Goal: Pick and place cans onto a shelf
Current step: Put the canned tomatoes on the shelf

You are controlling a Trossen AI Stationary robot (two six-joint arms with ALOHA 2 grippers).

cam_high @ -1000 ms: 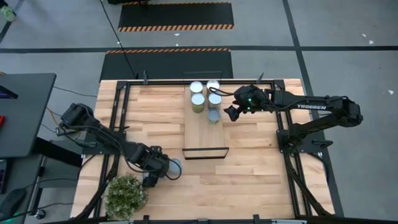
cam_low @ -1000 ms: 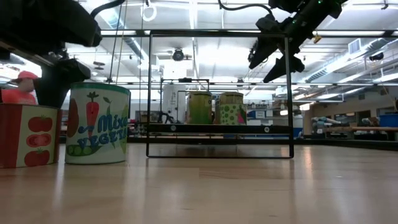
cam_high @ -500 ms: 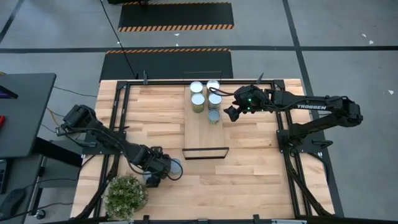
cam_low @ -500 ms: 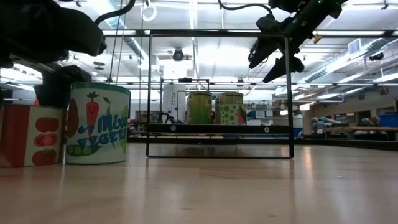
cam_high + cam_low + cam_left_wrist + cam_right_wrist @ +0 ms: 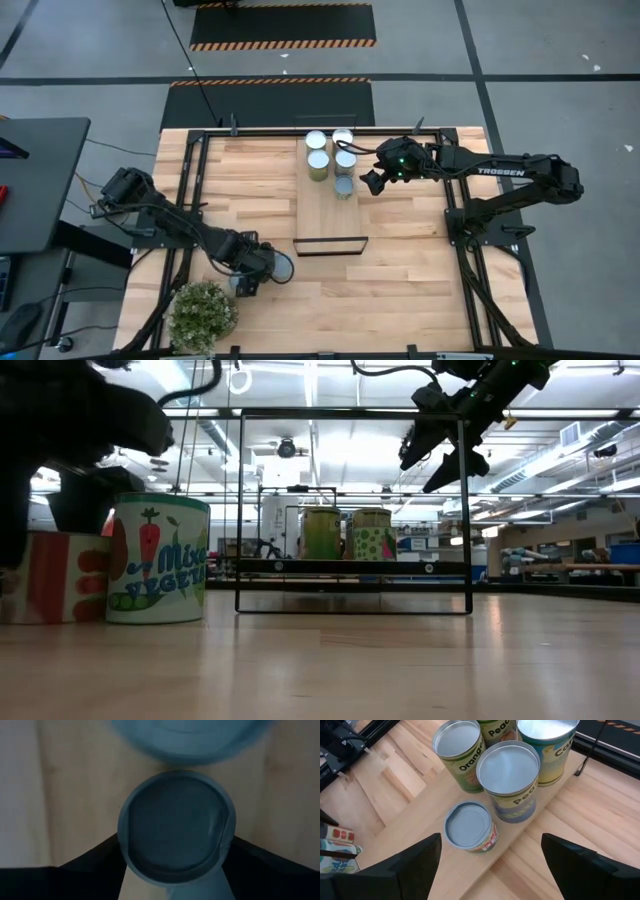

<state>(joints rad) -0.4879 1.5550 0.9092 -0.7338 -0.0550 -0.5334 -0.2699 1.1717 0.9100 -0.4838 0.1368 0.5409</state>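
Your left gripper point(image 5: 252, 277), near the tabletop's front-left corner, straddles a can point(image 5: 176, 827), fingers apart; a second can point(image 5: 190, 737) touches it, so closing could knock that over. On the shelf point(image 5: 322, 212) sit five cans; one reads "Orange". Your right gripper point(image 5: 371, 181) hovers open beside the shelf.

Robotics lab / industrial workshop: grey concrete floor point(image 5: 560, 60) w/ black mats edged in orange-black hazard stripes point(image 5: 283, 26) at 12 o'clock. Low view shows open hall w/ ceiling strip lights point(image 5: 560, 460) & workbenches point(image 5: 590, 570) at 3 o'clock.
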